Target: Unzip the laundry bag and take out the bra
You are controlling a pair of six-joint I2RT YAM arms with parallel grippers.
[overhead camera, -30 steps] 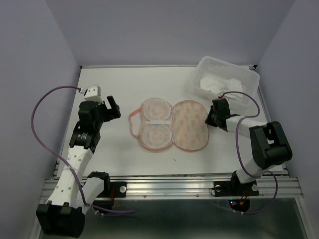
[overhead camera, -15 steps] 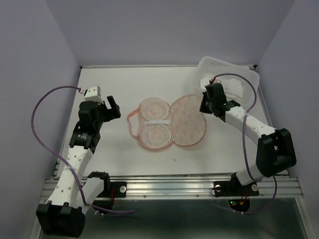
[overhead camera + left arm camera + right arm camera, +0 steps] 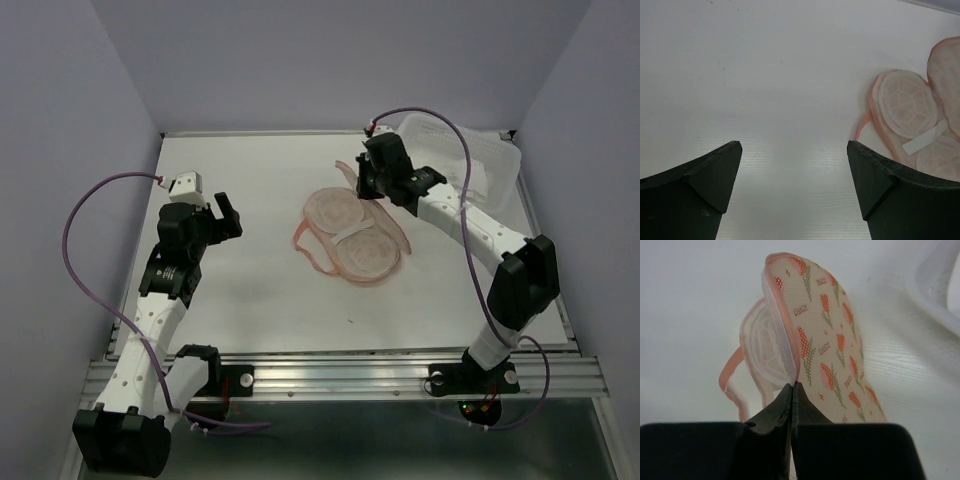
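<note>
Your right claw pinched fully closed on bag rim, flap lifted on edge; likely grip for swinging it. Bag near centre of worktop, slightly toward 1 o'clock. Left claw wide open, empty, parked at 9 o'clock, out of way. Bra: can't tell where.

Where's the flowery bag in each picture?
Top view: laundry bag on the table, just right of centre.
Left wrist view: laundry bag at the right edge.
Right wrist view: laundry bag in the middle, one flap raised.
Shared landmark: its pink loop.
</note>
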